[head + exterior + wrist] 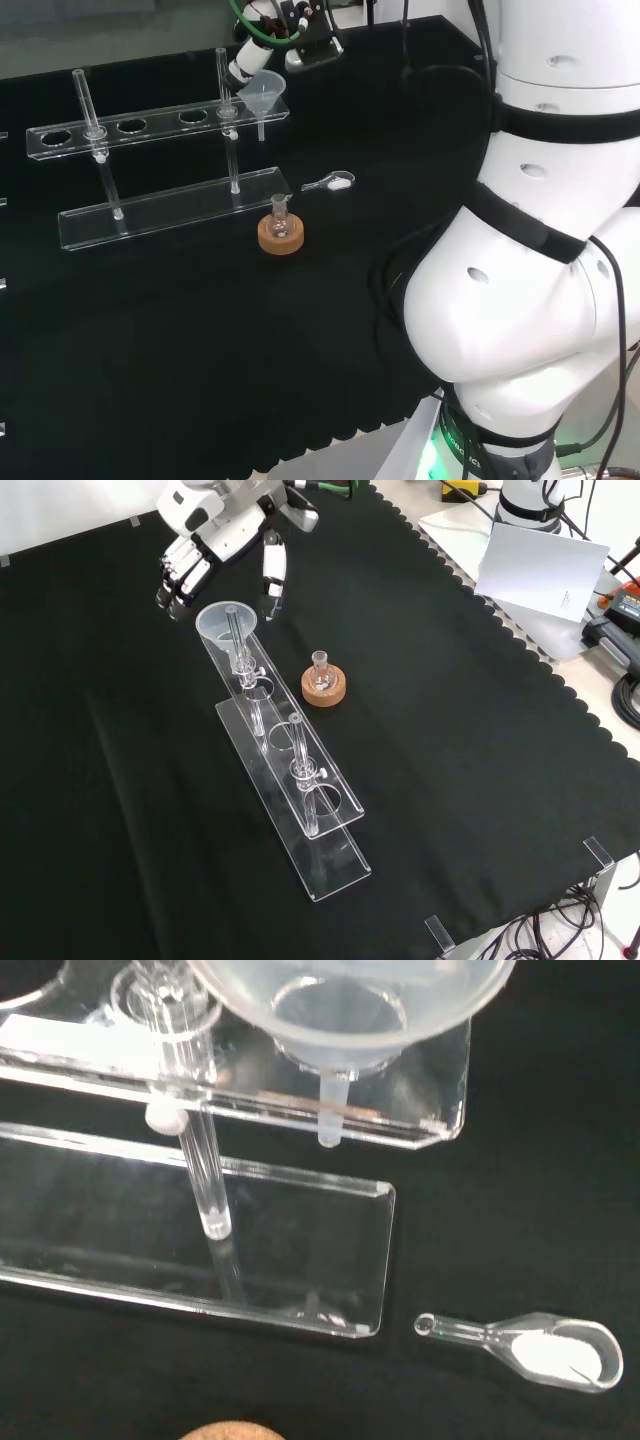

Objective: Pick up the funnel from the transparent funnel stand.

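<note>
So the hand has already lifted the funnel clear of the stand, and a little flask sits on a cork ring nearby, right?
Not quite: the funnel sits in the transparent funnel stand, as the front view shows; the hand hovers open behind it. The small flask does sit on its cork ring.

Funnel and funnel stand showing clear; cork ring tan; cloth plain black; spoon holding white powder.

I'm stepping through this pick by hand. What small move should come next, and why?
Probably ease the hand down and close its fingers around the funnel. The fingers look open, just beyond the bowl, and the funnel sits in the stand.
</note>
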